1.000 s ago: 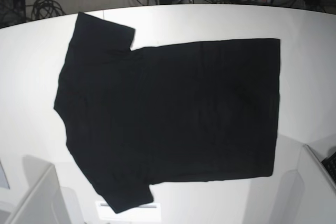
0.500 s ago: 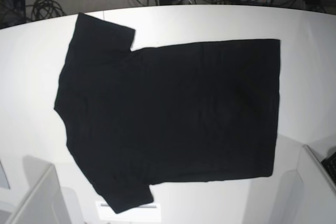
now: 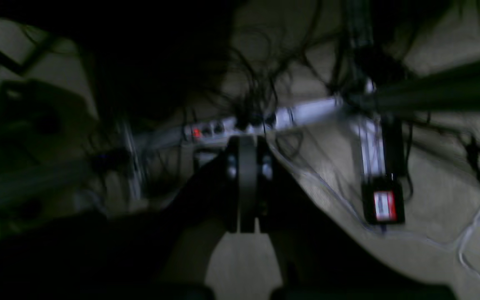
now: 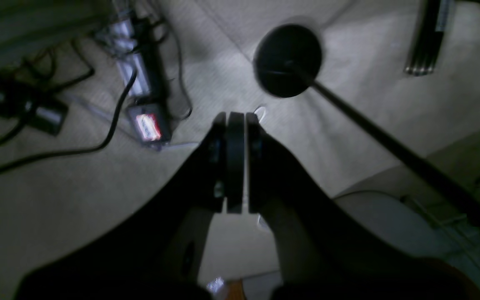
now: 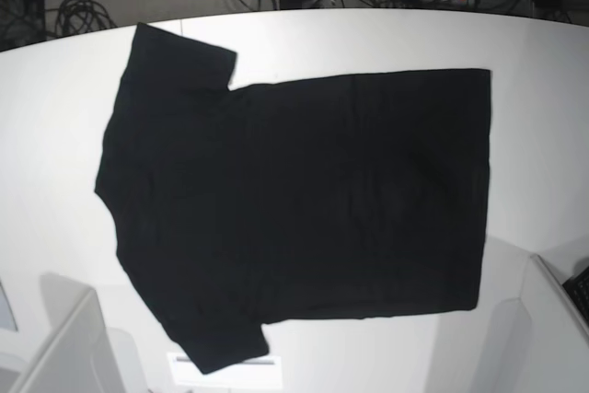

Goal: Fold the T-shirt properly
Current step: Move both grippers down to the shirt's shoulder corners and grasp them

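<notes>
White table (image 5: 552,117) carries T-shirt (image 5: 304,200) spread flat, neck toward view left. Both my grippers, left (image 3: 246,143) and right (image 4: 235,118), pressed together, empty, over floor. Cloth soft, limp; pinch hem corners.

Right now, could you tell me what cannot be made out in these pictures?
- T-shirt, base view: any print lies unseen, only plain black cloth showing; neck label too small.
- Its near sleeve: tip almost at the bottom edge.
- Left hand and right hand: shut, seen over the floor; the base view shows only scraps at its top edge.
- Left wrist view: dark and blurred.
</notes>
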`<action>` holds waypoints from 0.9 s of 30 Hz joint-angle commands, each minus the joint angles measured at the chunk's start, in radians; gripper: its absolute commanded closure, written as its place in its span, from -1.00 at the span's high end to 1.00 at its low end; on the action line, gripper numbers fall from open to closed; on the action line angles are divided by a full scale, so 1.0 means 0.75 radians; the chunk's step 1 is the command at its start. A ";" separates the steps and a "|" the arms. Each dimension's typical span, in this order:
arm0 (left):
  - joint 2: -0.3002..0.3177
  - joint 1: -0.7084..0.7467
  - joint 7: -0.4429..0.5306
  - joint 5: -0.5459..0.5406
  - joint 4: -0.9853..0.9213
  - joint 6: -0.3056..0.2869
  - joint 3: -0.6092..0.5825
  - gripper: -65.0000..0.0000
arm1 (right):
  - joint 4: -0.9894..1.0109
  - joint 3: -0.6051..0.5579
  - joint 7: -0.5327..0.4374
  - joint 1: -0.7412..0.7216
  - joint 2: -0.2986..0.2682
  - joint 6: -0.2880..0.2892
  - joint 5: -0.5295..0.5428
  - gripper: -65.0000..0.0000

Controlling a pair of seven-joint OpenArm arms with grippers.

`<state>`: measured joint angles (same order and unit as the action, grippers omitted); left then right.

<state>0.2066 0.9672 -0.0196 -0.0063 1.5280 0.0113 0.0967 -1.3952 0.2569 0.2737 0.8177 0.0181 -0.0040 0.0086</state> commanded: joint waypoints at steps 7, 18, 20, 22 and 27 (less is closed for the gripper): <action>-0.004 0.137 0.023 -0.003 0.294 -0.002 0.081 -1.00 | -0.342 0.160 -0.012 0.069 0.046 -0.004 0.000 -1.00; -0.006 0.123 0.021 -0.007 0.607 -0.002 0.083 -1.00 | -0.669 0.246 -0.012 -0.115 0.073 0.000 0.002 -1.00; -0.006 0.086 0.017 -0.062 0.599 -0.002 0.083 -1.00 | -0.739 0.244 -0.004 -0.152 0.100 0.000 0.012 -1.00; -0.006 0.070 -0.024 -0.171 0.601 -0.002 0.116 -1.00 | -0.763 0.246 0.051 -0.218 0.093 0.000 0.059 -1.00; -0.002 -0.008 -0.089 -0.525 0.595 -0.008 0.291 -0.36 | -0.770 0.258 0.315 -0.359 0.063 0.066 0.313 -0.40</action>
<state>0.1986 0.9394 -0.1024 -0.4122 1.9598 0.0071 0.3122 -1.9537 0.4484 0.5400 0.5404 0.0700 0.0452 0.2436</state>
